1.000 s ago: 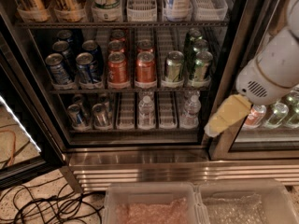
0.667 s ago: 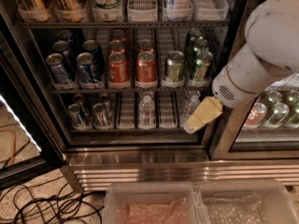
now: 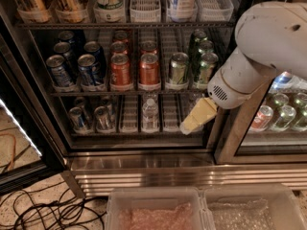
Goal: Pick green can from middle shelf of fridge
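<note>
We saw the pale olive-green and silvery soda can standing upright at the front of its lane on the dark wire middle shelf of the large glass-doored drinks fridge, with nothing gripping it. Just to its right stood a file of three darker green cans; to its left, two orange-red cans at the front and, further left, blue cans. The cream-coloured gripper hung lower and a little to the right of the pale can, apart from it, in front of the right end of the tier below. Its tip pointed down and to the left, and we could not tell how far open it was or whether it held anything. The bulky white robot arm reached in from the upper right. A small clear water bottle stood on that lower tier. Below the fridge's ribbed steel base sat two translucent plastic bins, and black cables lay tangled on the floor at the left.
</note>
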Controlling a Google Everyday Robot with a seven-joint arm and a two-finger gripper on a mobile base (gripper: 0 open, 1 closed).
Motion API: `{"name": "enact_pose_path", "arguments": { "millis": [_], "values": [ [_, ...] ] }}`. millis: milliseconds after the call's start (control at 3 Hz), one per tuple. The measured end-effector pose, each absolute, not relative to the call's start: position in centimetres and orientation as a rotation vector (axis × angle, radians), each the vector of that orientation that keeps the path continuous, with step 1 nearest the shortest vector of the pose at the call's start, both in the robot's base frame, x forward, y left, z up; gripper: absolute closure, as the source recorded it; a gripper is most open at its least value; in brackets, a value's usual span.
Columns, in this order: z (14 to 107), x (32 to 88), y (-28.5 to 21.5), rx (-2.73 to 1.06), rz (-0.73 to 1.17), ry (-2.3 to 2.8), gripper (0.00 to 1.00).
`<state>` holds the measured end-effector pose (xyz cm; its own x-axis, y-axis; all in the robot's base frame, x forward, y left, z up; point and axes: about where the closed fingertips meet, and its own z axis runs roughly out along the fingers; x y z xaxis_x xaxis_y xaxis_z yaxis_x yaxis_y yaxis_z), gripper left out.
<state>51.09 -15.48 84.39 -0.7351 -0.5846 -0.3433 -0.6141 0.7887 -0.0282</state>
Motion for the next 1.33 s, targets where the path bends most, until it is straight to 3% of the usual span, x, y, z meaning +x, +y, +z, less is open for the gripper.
{"name": "enact_pose_path", "arguments": {
  "millis": [1000,1333],
  "values": [
    [83.2,56.3,-14.2,-0.510,0.199,2.503,0.04],
    [84.0,57.7,-13.7,-0.431,0.227,2.445,0.16]
  ]
}}
